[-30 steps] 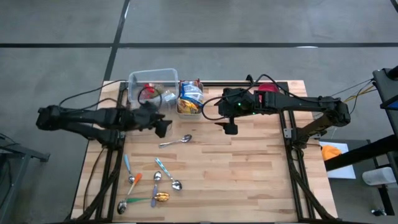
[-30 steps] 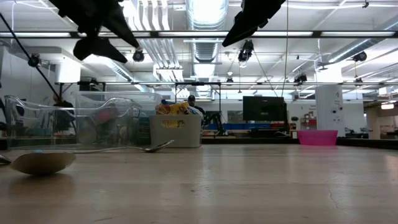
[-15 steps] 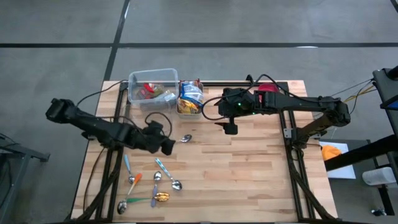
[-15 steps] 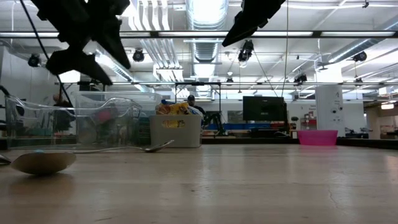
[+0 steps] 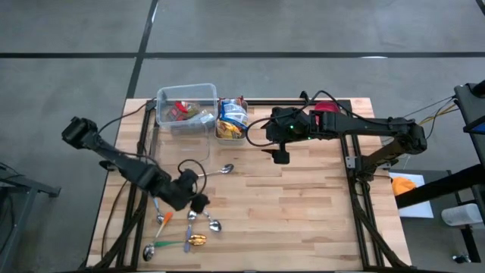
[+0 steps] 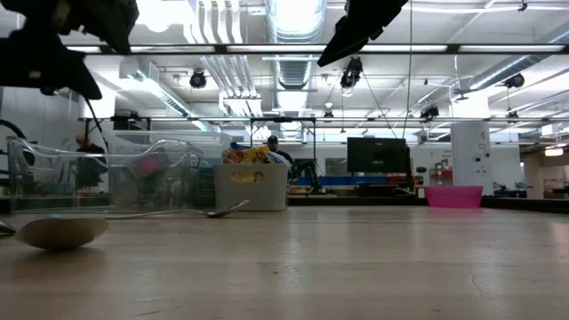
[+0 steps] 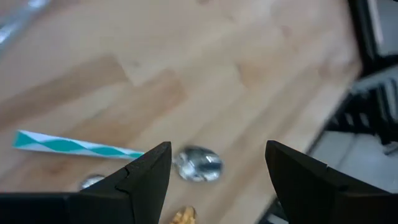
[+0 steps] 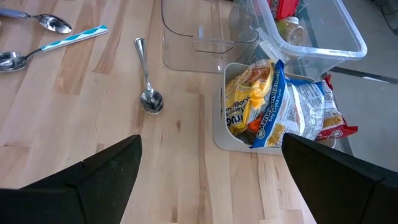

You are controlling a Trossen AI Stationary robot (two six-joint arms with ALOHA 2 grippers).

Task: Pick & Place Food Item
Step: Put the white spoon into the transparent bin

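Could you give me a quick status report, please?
Left gripper open, empty, over spoons. Right gripper open, idle, beside snack bin. Nothing in the way.

In the left wrist view a yellow scrap (image 7: 183, 216) between the fingers is cut off by the edge and too blurred to identify. From the low camera, the left end effector (image 6: 55, 53) is cropped at the upper corner. The clear bin's (image 5: 186, 97) contents are too small to name from above.
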